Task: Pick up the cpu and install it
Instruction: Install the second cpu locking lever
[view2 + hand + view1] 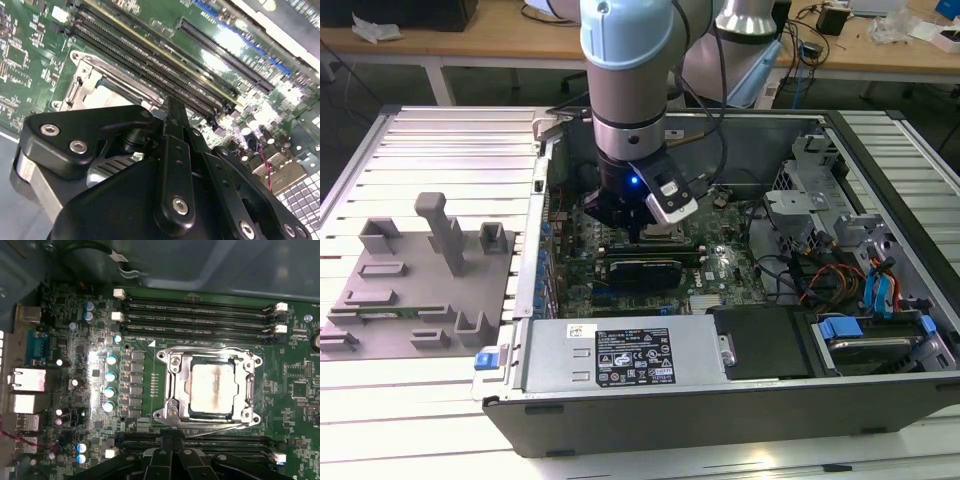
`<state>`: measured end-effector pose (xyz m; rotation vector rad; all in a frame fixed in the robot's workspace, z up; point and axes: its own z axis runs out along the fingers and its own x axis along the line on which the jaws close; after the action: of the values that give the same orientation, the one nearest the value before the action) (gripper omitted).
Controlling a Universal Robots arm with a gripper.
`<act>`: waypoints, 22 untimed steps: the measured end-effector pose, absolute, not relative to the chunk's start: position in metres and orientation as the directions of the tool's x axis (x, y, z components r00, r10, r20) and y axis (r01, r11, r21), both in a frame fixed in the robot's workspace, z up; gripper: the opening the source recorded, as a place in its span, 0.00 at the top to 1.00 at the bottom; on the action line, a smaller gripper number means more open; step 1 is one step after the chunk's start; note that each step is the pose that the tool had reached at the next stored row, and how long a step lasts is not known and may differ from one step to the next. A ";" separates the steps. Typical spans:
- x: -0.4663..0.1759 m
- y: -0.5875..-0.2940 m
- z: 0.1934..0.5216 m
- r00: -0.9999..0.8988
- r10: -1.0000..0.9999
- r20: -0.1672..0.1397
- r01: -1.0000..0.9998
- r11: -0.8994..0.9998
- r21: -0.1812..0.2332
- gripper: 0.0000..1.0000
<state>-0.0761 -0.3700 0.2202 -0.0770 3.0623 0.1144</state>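
Observation:
The cpu [212, 390], a pale silver-white square, lies flat inside the metal-framed socket [172, 362] on the green motherboard. In the second wrist view the cpu [111, 98] shows as a pale patch in the socket frame [80, 75], partly hidden behind the gripper body. My gripper [169, 444] hovers just above the board beside the socket, over the memory slots, with its black fingers [163, 446] pressed together and nothing between them. In the exterior view the gripper [638, 232] hangs low inside the open computer case, over the motherboard's middle.
Memory slots [200, 315] run on both sides of the socket. Capacitors [110, 382] and rear ports [25, 390] stand nearby. The case holds a power supply [620, 352], drive cages and cables [830, 270]. A grey fixture block [420, 275] sits on the table at the exterior view's left.

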 end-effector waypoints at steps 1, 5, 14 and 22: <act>-0.076 -0.370 0.220 -0.996 -0.046 -0.079 -0.052 0.995 0.083 0.89; -0.076 -0.375 0.215 -0.997 -0.024 -0.079 -0.033 0.994 0.103 0.89; -0.076 -0.379 0.212 -0.996 0.039 -0.078 0.028 0.991 0.129 0.89; -0.076 -0.382 0.207 -0.995 0.072 -0.075 0.058 0.984 0.170 0.89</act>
<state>-0.0761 -0.3823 0.2070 0.0999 3.0478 0.2575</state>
